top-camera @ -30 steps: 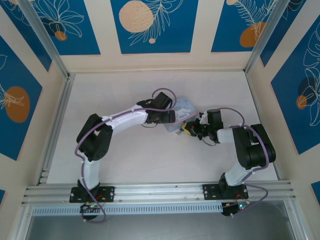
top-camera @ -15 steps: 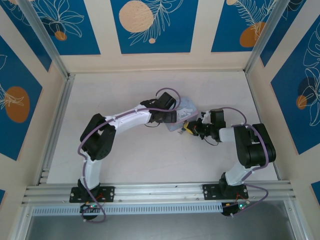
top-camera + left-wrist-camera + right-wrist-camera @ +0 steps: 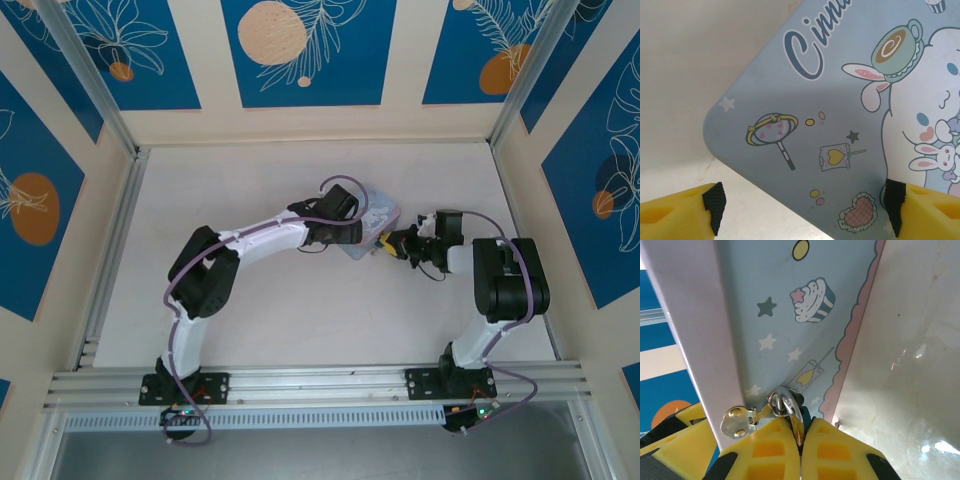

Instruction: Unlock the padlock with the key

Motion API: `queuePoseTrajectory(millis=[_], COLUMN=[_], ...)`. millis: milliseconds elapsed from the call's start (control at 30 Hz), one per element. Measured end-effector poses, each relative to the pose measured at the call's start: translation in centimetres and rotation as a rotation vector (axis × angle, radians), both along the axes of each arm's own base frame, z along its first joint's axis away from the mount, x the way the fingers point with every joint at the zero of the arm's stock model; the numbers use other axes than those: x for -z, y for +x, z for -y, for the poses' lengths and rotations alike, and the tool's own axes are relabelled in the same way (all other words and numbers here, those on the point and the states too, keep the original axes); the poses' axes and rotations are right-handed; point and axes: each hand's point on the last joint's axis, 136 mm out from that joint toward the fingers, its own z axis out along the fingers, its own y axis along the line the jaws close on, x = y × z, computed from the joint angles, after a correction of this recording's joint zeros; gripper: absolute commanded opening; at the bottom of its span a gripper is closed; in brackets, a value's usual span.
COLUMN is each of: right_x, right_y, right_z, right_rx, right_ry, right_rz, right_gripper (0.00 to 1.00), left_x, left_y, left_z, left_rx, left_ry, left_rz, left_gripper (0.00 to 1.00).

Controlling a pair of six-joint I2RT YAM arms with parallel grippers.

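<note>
**Pinching key [image 3: 798, 426] at tin's [image 3: 805, 340] latch**

Clamped shut with right gripper [image 3: 800, 432] on what looks like the key, against the padlock [image 3: 785, 404] at the tin's edge. Spread wide with left gripper [image 3: 804, 206] over the tin's corner, holding nothing. Probably light, stiff, slippery: best pinched flat.

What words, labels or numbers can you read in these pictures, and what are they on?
"Cinn", dark blue script on the lid of the pale blue tin, cut off by the top edge of the left wrist view.
Nothing else is legible; the tin's side in the right wrist view bears drawings, no letters.
</note>
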Motion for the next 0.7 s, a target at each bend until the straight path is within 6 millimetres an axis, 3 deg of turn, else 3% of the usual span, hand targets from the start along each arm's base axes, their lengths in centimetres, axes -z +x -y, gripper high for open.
queuePoseTrajectory(millis=[67,200,400,700], right_x=[0.2,-0.6,-2.3,-1.4], right_y=[0.3,1.8,3.9,3.2], right_z=[0.4,2.9,1.5,2.4], right_rx=[-0.015,0.056,0.020,0.019], right_ry=[0.008,0.037,-0.040,-0.027], right_rz=[-0.026,-0.040,-0.005,-0.017], right_gripper=[0.00,0.00,0.00,0.00], left_x=[0.0,-0.1,0.1,0.1], left_y=[0.0,0.2,0.4,0.7], left_z=[0.0,0.4,0.6,0.8], left_rx=[0.000,0.003,-0.002,-0.005], left_ry=[0.000,-0.012,-0.013,-0.018], left_rz=[0.000,0.006,0.002,0.006], left_gripper=[0.83,0.83,0.83,0.83])
